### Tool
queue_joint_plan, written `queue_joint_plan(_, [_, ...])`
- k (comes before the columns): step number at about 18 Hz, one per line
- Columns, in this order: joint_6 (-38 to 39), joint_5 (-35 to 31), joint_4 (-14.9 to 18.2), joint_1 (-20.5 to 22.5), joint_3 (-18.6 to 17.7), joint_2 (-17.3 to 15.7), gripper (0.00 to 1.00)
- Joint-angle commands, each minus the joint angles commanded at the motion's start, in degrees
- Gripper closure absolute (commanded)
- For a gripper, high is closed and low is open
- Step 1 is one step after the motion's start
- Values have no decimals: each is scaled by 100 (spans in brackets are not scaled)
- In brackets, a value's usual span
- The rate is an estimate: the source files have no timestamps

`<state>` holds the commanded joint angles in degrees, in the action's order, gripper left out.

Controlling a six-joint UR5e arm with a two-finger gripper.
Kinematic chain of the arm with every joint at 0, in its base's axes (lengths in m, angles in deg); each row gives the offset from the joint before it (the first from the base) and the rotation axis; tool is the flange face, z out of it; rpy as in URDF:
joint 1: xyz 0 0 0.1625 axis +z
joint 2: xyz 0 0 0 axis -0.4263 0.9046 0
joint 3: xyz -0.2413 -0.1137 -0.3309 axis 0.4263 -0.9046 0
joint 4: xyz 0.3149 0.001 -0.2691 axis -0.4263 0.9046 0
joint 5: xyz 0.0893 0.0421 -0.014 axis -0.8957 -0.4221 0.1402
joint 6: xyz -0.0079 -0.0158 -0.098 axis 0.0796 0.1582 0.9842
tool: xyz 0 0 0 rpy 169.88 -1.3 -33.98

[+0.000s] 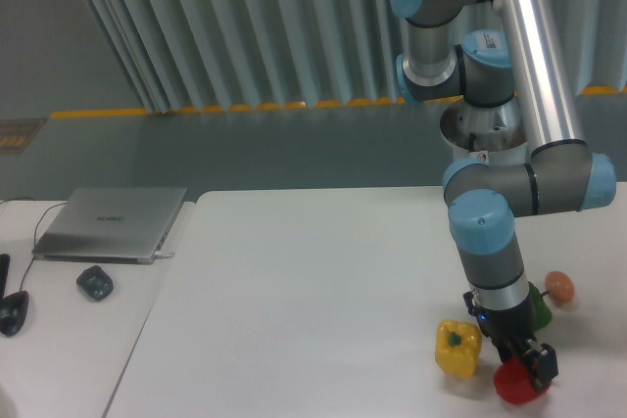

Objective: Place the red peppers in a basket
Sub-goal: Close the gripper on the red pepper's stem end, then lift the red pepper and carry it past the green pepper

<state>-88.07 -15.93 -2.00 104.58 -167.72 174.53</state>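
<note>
The red pepper [509, 385] lies near the table's front right edge, glossy and partly covered by my gripper [530, 363]. The gripper has come down on the pepper's top right side, its dark fingers against the fruit. How wide the jaws stand is hidden by the wrist and the pepper. No basket is in view.
A yellow pepper [458, 348] sits just left of the red one. Behind the arm, a green pepper [540, 309] is half hidden, with a small orange-pink fruit [559, 287] beside it. On the side table at left are a laptop [110, 223], a mouse [94, 283] and a black object [12, 312].
</note>
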Motion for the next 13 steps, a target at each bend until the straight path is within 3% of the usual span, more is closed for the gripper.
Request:
queue_joint_plan(7, [273,298,79,44,9,-272,56])
queue_joint_plan(10, [256,903,281,324,9,-544,56])
queue_joint_plan(13, [151,1020,570,509,9,-685,56])
